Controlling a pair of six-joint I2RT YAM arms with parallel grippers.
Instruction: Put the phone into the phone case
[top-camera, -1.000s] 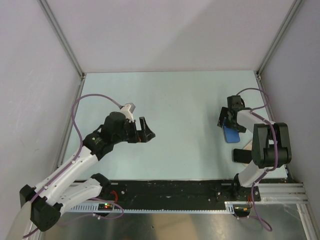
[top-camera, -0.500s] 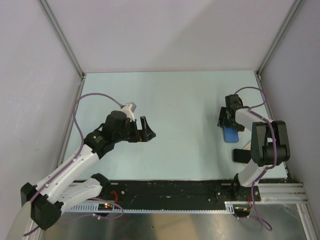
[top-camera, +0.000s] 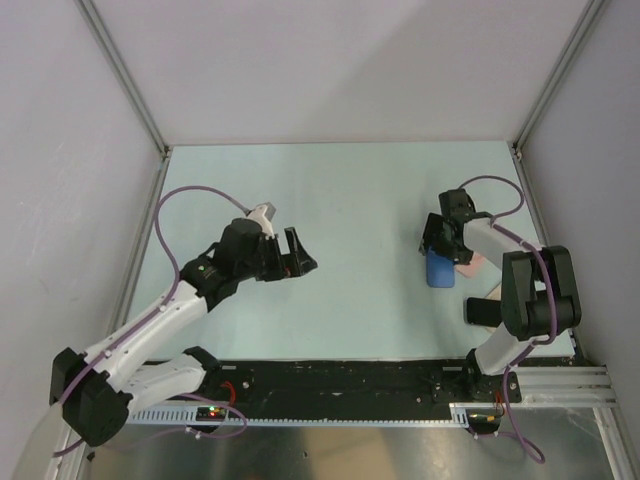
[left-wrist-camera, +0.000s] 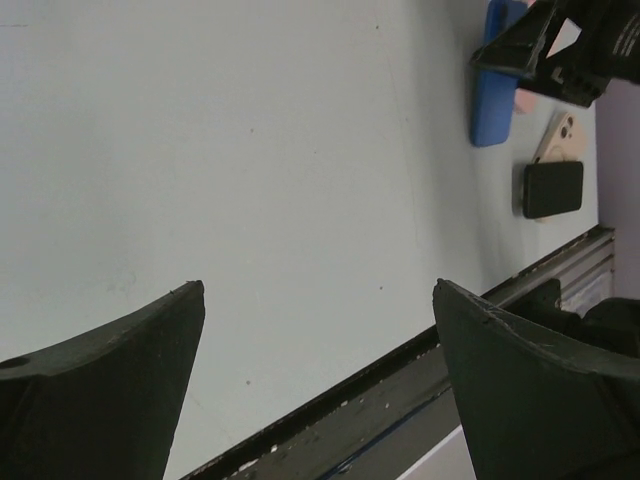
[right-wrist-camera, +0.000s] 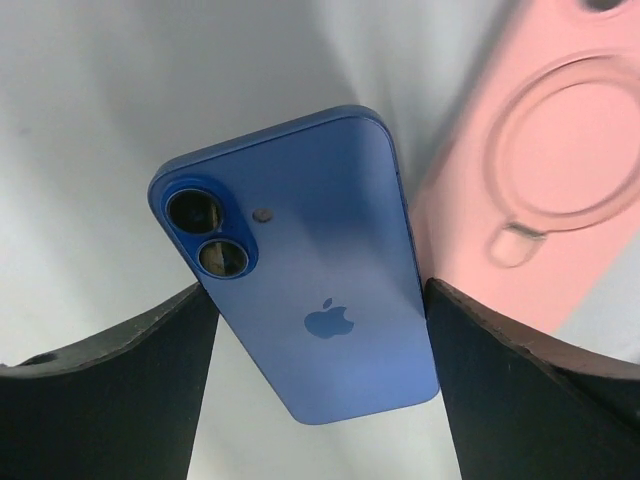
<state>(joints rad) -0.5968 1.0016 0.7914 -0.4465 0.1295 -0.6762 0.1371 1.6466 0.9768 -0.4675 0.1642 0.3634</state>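
Note:
A blue phone (right-wrist-camera: 320, 300) shows its back, with two camera lenses, between my right gripper's fingers. My right gripper (right-wrist-camera: 320, 287) is shut on its long edges and holds it at the right of the table (top-camera: 330, 200); the phone (top-camera: 438, 270) hangs below the gripper (top-camera: 440, 245). The pale pink phone case (right-wrist-camera: 520, 200) lies flat just right of the phone, ring side up, and also shows in the top view (top-camera: 470, 262) and the left wrist view (left-wrist-camera: 525, 100). My left gripper (top-camera: 300, 262) is open and empty above the table's left middle, its jaws wide apart (left-wrist-camera: 320, 285).
A black phone-sized slab (top-camera: 483, 312) lies near the right arm's base, also in the left wrist view (left-wrist-camera: 553, 188), with a gold phone (left-wrist-camera: 560, 135) next to it. A black rail (top-camera: 350, 375) runs along the near edge. Walls close in at the back and sides.
My right gripper has moved left with the blue phone, uncovering the pink case beside it. My left gripper has shifted slightly right and stays open.

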